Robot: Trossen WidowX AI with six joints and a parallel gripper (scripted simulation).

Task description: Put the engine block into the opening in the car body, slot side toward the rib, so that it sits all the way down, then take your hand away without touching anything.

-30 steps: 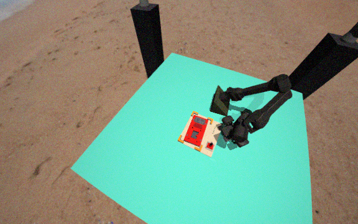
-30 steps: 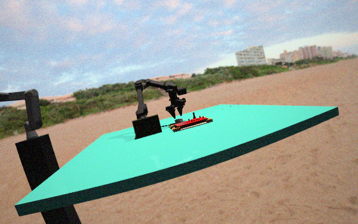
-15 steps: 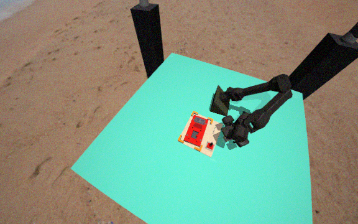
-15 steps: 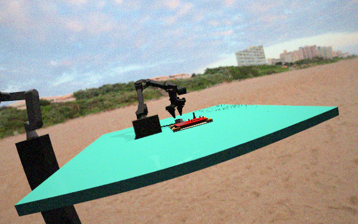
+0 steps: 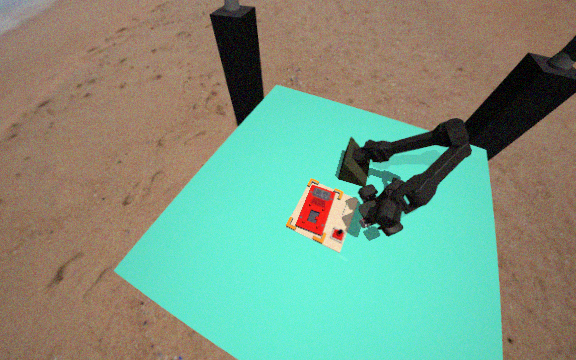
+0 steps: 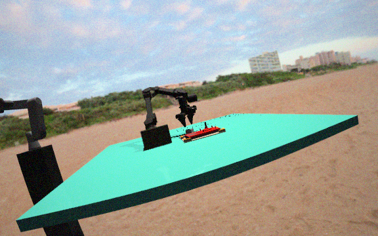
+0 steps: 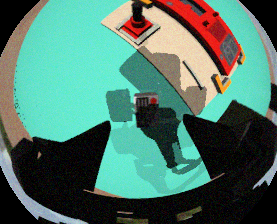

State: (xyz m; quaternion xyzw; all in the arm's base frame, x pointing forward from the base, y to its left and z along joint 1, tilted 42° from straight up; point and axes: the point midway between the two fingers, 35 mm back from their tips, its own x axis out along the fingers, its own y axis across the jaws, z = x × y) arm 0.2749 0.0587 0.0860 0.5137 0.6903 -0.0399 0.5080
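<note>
the tool (image 5: 374, 216) hangs wide open and empty above the table (image 5: 248, 300), beside one tan board (image 5: 338, 239). one red car body (image 5: 316, 209) lies there, one engine block (image 5: 314, 216) on the table below the tool.

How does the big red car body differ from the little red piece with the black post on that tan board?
The car body is far larger than the small red piece. The car body lies low and flat, with grey recesses; the small red piece carries an upright black post. Orange corner brackets frame the car body; the small red piece sits alone near a corner of the board. Both are red and rest on that board.
</note>
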